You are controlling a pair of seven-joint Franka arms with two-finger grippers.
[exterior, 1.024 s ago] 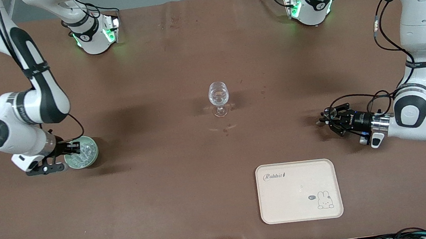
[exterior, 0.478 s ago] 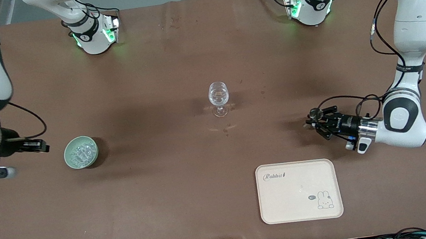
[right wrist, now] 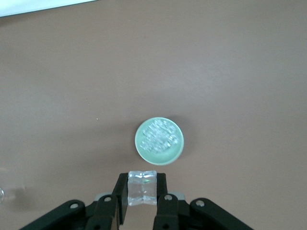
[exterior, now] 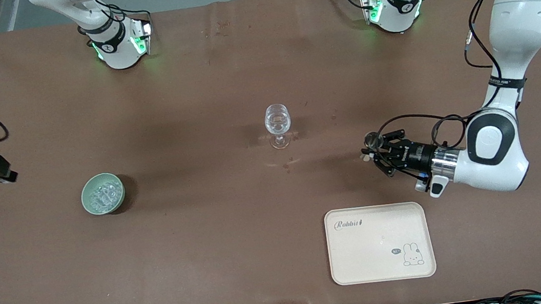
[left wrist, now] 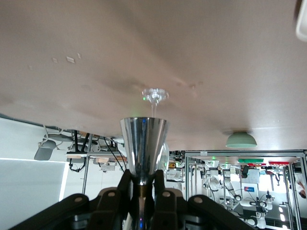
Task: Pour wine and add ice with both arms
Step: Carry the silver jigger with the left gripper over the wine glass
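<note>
A clear stemmed glass point(exterior: 277, 120) stands mid-table; it also shows in the left wrist view point(left wrist: 154, 96). A pale green bowl point(exterior: 85, 193) holding ice point(exterior: 103, 195) sits toward the right arm's end. In the right wrist view the bowl point(right wrist: 140, 143) and its ice point(right wrist: 160, 135) lie below the right gripper point(right wrist: 142, 178), which is shut on one clear ice cube point(right wrist: 142, 192). That gripper point(exterior: 1, 175) is raised at the right arm's end of the table. The left gripper point(exterior: 378, 152) is shut on a shiny metal cone cup point(left wrist: 144, 141), raised over the table to one side of the glass.
A beige rabbit-print tray point(exterior: 379, 242) lies nearer the front camera than the left gripper. Both arm bases point(exterior: 120, 41) point(exterior: 392, 5) stand along the table's edge farthest from the front camera. The table's edge shows in the left wrist view.
The right gripper left the bowl with an ice cube, rose and swung out toward the right arm's end. The left gripper carried the metal cup closer to the glass.
</note>
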